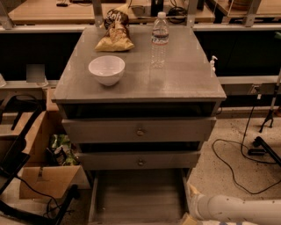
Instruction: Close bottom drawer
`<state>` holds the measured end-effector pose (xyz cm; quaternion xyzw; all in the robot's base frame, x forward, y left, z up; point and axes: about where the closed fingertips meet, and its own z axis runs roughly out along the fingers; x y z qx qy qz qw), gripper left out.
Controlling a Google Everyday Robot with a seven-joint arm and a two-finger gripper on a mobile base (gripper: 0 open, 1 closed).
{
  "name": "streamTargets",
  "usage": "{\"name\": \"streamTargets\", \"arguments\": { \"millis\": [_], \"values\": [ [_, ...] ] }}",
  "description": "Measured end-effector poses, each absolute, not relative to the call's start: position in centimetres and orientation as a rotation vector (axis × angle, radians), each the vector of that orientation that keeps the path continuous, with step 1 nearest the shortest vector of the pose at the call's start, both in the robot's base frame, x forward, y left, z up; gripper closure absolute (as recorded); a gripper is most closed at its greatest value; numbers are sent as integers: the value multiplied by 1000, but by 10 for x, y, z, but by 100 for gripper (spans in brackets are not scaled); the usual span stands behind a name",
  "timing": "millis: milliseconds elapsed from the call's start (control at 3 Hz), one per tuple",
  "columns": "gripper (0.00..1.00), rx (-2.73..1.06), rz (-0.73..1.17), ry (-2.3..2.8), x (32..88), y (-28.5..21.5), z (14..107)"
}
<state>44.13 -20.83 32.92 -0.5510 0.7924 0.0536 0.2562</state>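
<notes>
A grey cabinet is seen standing on a speckled floor, with wooden benches across the back of the room. One cardboard box sits to its left, and black cables trail over the floor to its right.

The bottom drawer is found lowest in the cabinet, drawn far out toward the camera. Its open top faces up, so its plank floor is shown. Its long axis runs side to side, the planks lying the same way. Its front panel is cut off by the lower edge of the view.

Three drawers are counted. The upper two are each left with a dark gap above and each carry one round knob, so two knobs are seen. On the cabinet top one white bowl, one water bottle and one crumpled snack bag are placed, well apart from one another.

The gripper is held low at the drawer's right side wall, on a white arm entering from the lower right. Its two tan fingertips are spread apart, with nothing between them.
</notes>
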Motion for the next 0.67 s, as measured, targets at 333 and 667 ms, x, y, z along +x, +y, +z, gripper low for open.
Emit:
{"name": "streamTargets", "arguments": {
  "millis": [333, 667],
  "values": [
    [0, -1433, 202, 2183, 417, -227, 272],
    [14, -1382, 255, 2224, 384, -243, 228]
  ]
}}
